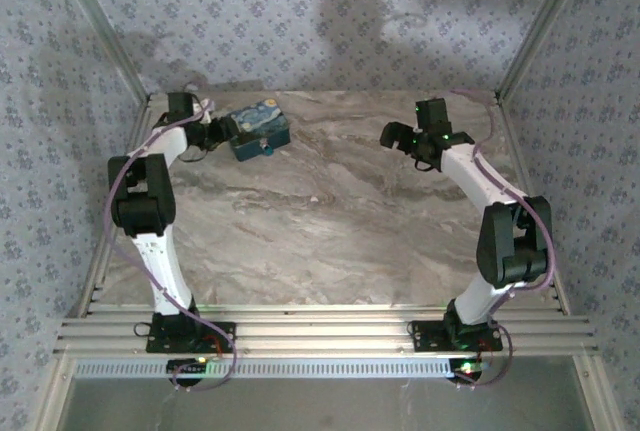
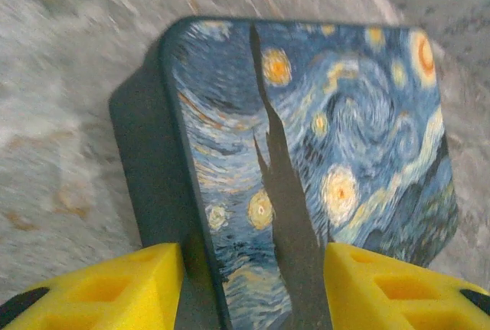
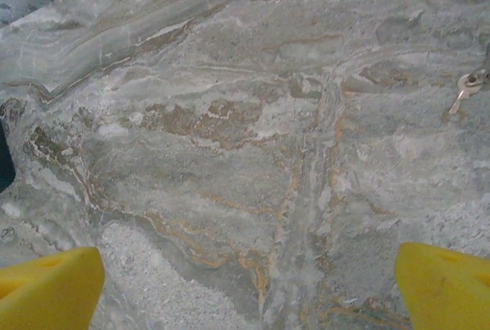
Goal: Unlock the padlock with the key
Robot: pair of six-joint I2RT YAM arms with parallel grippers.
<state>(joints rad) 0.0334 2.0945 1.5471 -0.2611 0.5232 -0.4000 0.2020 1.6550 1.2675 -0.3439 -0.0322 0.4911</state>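
Now: left gripper at the box, right gripper wide.
From the box's left, the left gripper straddles its near edge, jaws partway in, likely to steady it; whether they pinch it I cannot tell. One box sits on the table. Well right of the box, the right gripper hangs spread over bare table, one key just beyond it, probably the next pick.

A robotics lab's test cell was marked out by aluminium framing, floral-print backdrop walls and a marble-look table.
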